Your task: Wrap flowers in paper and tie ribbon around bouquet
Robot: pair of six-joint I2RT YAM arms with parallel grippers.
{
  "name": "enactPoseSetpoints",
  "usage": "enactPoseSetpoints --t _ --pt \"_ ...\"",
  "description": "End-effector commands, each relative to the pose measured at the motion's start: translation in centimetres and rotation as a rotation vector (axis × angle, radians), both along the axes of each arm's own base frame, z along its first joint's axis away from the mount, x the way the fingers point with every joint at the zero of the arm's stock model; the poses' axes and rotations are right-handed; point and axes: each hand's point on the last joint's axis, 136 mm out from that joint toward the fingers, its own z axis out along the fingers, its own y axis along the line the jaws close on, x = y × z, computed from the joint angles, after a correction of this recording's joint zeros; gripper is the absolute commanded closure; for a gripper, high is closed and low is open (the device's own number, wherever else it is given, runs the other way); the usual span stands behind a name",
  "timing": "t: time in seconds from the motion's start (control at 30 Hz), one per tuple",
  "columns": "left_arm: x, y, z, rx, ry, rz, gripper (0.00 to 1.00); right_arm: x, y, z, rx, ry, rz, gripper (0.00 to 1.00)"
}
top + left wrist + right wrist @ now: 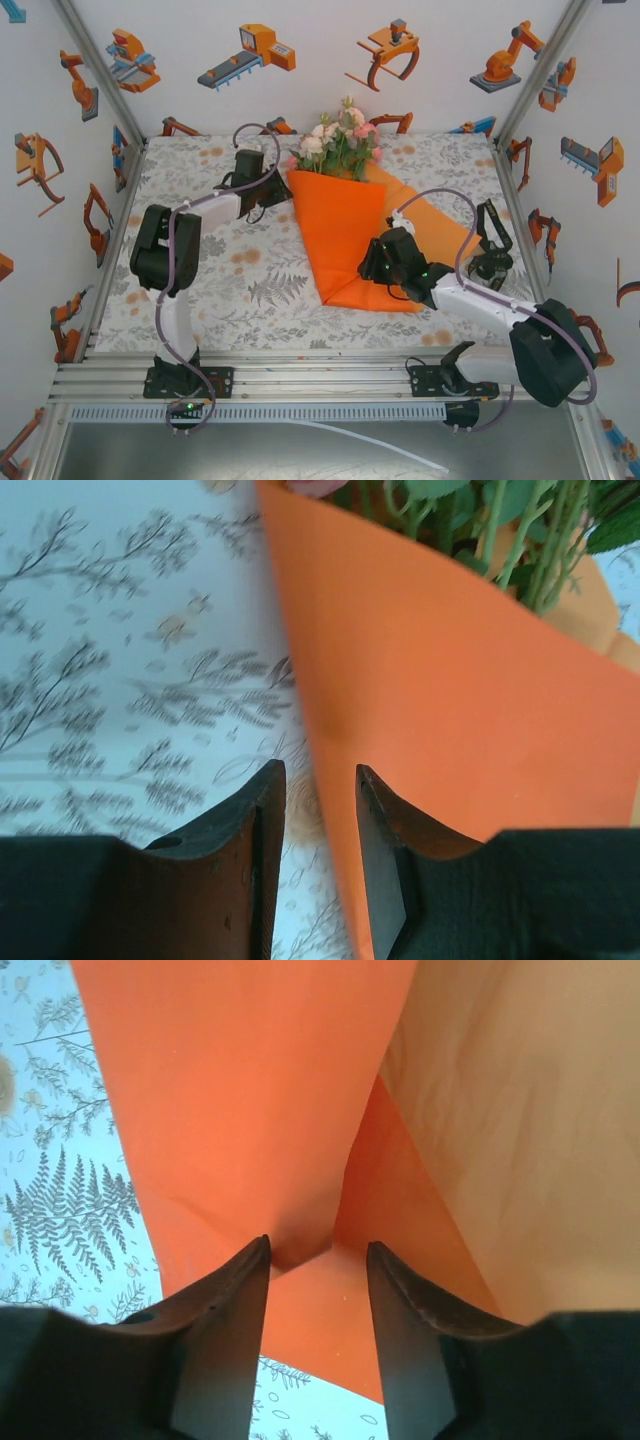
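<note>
The orange paper (335, 240) lies folded into a cone over the flowers (338, 140), whose pink and white blossoms stick out at its far end. Green stems (500, 530) show above the paper (450, 680) in the left wrist view. My left gripper (272, 190) (318, 770) is partly closed at the cone's left edge, which runs up between its fingers. My right gripper (372, 268) (317, 1245) is open low over the cone's near right part, with a crease of the paper (250, 1090) between its fingertips. A thin black looped strand, apparently the ribbon (493, 245), lies on the cloth at the right.
A floral-print tablecloth (230, 280) covers the table. A pale orange flap of the sheet (440, 225) spreads right of the cone, under my right arm. White walls with orange robot prints and metal frame posts (105, 75) close in the sides and back.
</note>
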Motion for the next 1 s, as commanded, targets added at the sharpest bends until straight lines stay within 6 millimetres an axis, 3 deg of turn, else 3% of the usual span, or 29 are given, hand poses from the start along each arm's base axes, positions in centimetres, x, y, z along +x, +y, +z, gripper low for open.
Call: enactPoseSetpoints --t 0.0,0.1,0.2,0.27,0.37,0.43,0.57,0.67,0.73,0.97 --pt "1.0 -1.5 0.6 -0.049 -0.017 -0.038 0.64 0.0 -1.0 1.4 -0.04 -0.015 -0.017 0.5" --pt "1.7 -1.8 -0.7 -0.042 0.005 -0.039 0.64 -0.2 -1.7 5.4 -0.059 -0.092 -0.009 0.48" --pt "2.2 -2.1 -1.4 -0.046 0.014 -0.042 0.65 -0.8 -0.5 9.6 -0.053 -0.183 0.065 0.49" --pt "2.5 -2.2 -1.6 -0.054 0.014 -0.043 0.65 -1.5 1.6 12.1 -0.031 -0.228 0.127 0.56" --pt "2.9 -2.4 -1.6 -0.053 0.013 -0.051 0.65 -2.7 7.3 15.4 0.035 -0.34 0.294 0.66" --pt "3.1 -2.5 -1.7 -0.053 0.012 -0.048 0.65 -2.2 10.6 14.9 0.103 -0.332 0.357 0.74" --pt "4.0 -2.6 -2.0 -0.051 0.017 -0.04 0.65 0.3 15.0 9.7 0.032 -0.255 0.441 0.78" --pt "4.8 -2.5 -2.3 -0.045 0.016 -0.036 0.65 2.1 15.5 5.2 0.034 -0.149 0.425 0.82" --pt "5.2 -2.3 -2.5 -0.037 0.019 -0.032 0.65 2.7 15.0 3.3 0.06 -0.114 0.405 0.83" --pt "7.6 -0.1 -3.4 -0.017 0.025 0.009 0.65 -0.3 13.7 -1.1 0.099 0.007 0.43 0.83"
